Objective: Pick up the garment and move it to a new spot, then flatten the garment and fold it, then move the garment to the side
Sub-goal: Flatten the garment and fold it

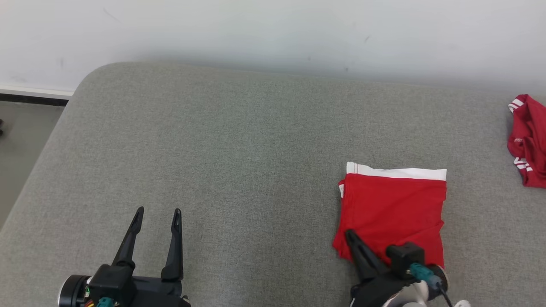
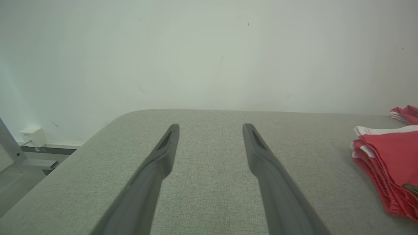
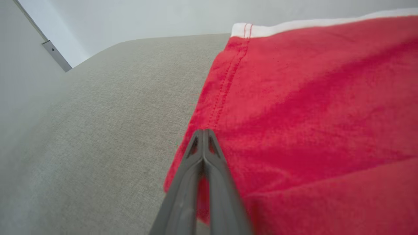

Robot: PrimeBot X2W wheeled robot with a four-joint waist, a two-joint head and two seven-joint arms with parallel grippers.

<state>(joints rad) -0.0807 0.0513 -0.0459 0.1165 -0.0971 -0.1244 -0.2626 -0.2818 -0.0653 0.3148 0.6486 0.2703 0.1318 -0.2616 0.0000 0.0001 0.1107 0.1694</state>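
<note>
While left hand (image 1: 158, 210) gapes, right hand (image 1: 349, 233) (pinched closed, tilted) overlies garment (image 1: 396, 204).

**A bare, evenly lit corner**

A grey woven-fabric surface with a rounded corner (image 1: 213, 140) stands against a plain white wall (image 1: 273, 30). At the left, dull grey floor (image 1: 17, 149) meets a white skirting board (image 1: 34, 91). A small white box (image 2: 32, 136) sits low on the wall.

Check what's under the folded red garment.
The folded garment rests on the grey cushion; stacked red layers show at its left edge. Anything beneath its middle is covered.
</note>
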